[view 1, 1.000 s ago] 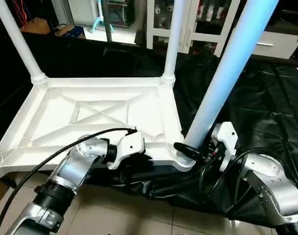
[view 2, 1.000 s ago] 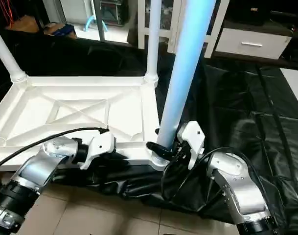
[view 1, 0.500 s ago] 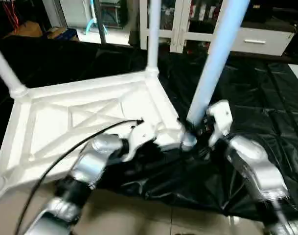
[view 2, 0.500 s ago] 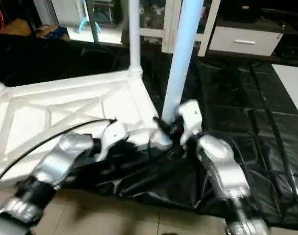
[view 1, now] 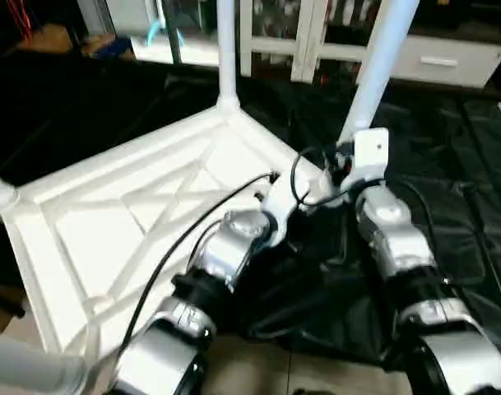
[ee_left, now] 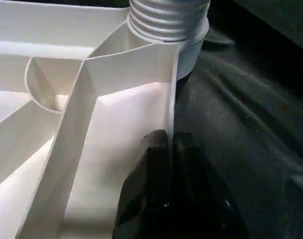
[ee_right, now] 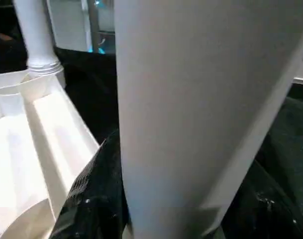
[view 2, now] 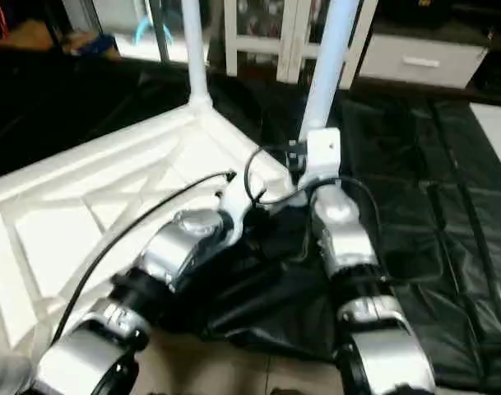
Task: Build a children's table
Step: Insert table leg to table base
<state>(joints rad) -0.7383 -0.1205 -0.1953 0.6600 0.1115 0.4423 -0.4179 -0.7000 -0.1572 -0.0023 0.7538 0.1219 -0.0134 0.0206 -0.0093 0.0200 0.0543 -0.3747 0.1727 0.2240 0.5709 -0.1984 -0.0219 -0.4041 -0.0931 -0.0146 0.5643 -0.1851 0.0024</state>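
Standing in tabletop [view 1: 110,239]: three legs [view 1: 380,62]; two end effectors.

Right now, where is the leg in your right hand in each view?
Left eye: the leg rises from the right hand, upper right.
Right eye: the leg stands right of centre, at the top.
Left wrist: probably its threaded base, at the top edge.
Right wrist: the wide tube across the centre.
Shared landmark: the table top, ribbed side up.

Dim room, motion-soft head views.
Bright table top [view 1: 110,239] glares against dark sheeting [view 1: 447,123] (close leg [ee_right: 191,99] out of focus).
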